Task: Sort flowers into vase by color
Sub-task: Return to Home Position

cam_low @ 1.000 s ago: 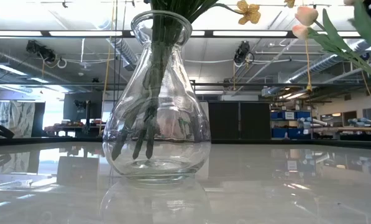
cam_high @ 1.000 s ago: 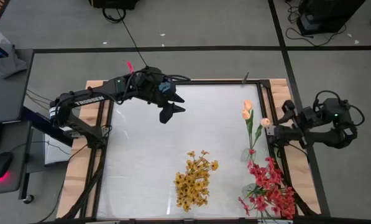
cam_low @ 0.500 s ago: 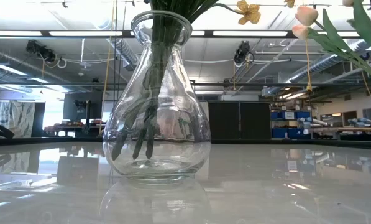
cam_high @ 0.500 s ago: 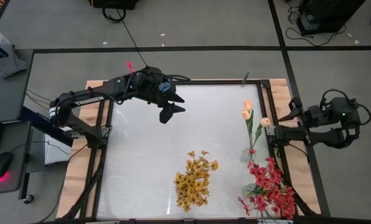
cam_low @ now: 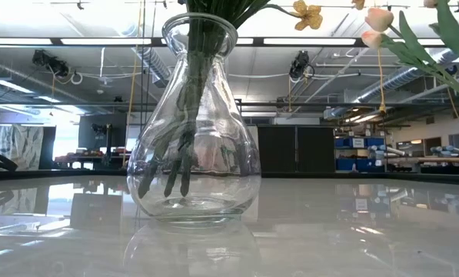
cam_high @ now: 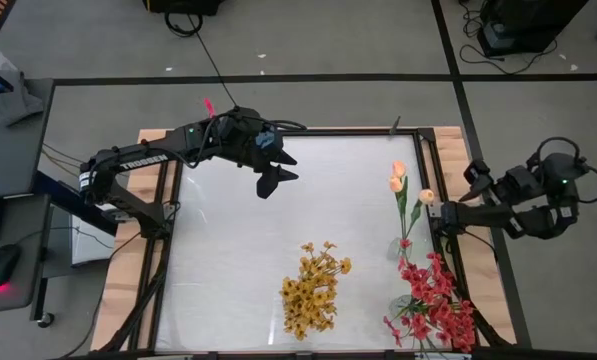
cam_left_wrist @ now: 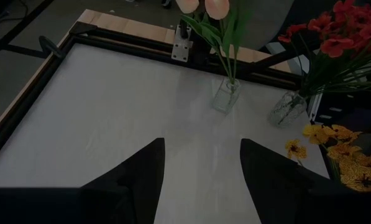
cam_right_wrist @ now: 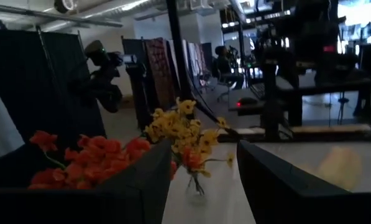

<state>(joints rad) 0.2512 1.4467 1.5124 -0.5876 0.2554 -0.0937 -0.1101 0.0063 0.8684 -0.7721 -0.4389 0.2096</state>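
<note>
The table (cam_high: 228, 240) is a white sheet in a dark frame. The left arm (cam_high: 143, 158) reaches in over its far left part. The right arm (cam_high: 538, 195) is folded up off the right edge.

The left gripper (cam_high: 278, 175) hangs above bare table, with its fingers (cam_left_wrist: 141, 174) spread apart and released. The right gripper (cam_high: 476, 176) is outside the frame. Its fingers (cam_right_wrist: 141, 180) are also parted and released.

All the flowers stand well ahead of the left gripper, at the far side from its fingers. The yellow flowers (cam_high: 313, 290) are the nearest to it. Their green stems sit in a wide vase (cam_low: 194, 154) with a narrow neck. The right wrist view also shows them (cam_right_wrist: 182, 134) ahead of the right gripper, beyond the red ones.

The red flowers (cam_high: 433, 300) lie near the right gripper, toward the table's near right corner, and their vase (cam_left_wrist: 286, 111) is low and clear. They fill the space just beside the right fingers in the right wrist view (cam_right_wrist: 92, 152).

The peach buds (cam_high: 400, 178) are the closest thing to the right gripper, just inside the frame from it. Their stems stand upright in a slim vase (cam_left_wrist: 225, 96), near the red flowers' vase.
</note>
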